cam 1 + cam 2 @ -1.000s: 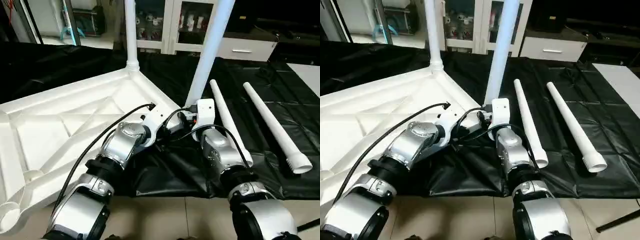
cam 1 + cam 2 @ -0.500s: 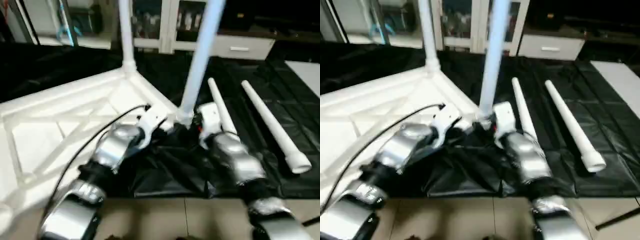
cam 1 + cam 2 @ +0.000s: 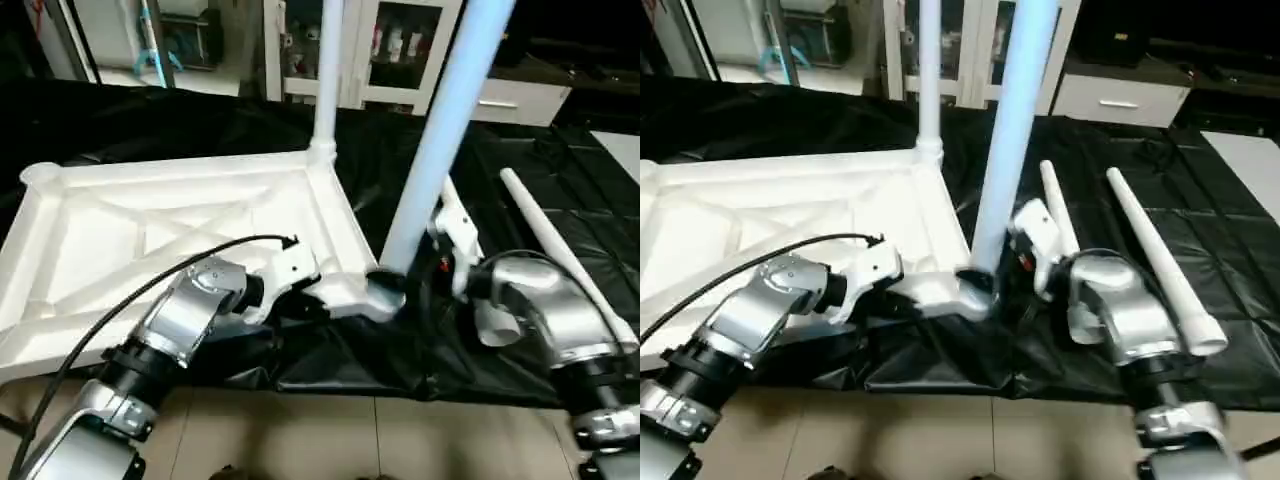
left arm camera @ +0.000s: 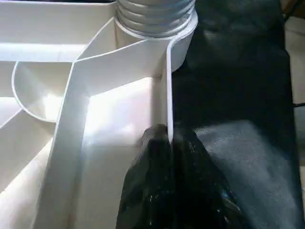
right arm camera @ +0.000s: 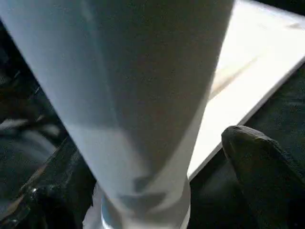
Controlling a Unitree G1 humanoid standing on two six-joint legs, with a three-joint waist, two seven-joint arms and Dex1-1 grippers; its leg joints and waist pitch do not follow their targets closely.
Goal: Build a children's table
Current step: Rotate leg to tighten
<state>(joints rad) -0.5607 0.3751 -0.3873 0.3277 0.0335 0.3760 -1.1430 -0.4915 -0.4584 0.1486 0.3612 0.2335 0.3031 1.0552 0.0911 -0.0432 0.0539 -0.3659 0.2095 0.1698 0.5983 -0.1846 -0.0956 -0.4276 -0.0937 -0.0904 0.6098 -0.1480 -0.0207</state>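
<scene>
Your tabletop (image 3: 180, 230) lies underside up across the left and centre of the head views, on a black sheet (image 3: 560, 170) spread over a table. Two legs stand upright in its corner sockets: the far leg (image 3: 327, 70) at the top centre, and the near leg (image 3: 445, 130) rising from the lower centre toward the upper right. Your left jaws (image 4: 169, 143) are pinched narrow on the tabletop's thin edge rim, just beside the near leg's threaded socket (image 4: 155, 19). Your right gripper (image 3: 425, 255) sits against the base of the near leg from the right; in the right wrist view one black finger (image 5: 257, 162) lies beside the leg, but you cannot tell whether the jaws clamp it. Two loose legs lie on the sheet at the right: one leg (image 3: 1055, 215) runs just behind your right forearm, which hides its lower part, and the other leg (image 3: 1160, 265) lies further right, apart from it. A black cable (image 3: 150, 290) loops over your left forearm. White cabinets (image 3: 400, 50) stand along the top edge.
</scene>
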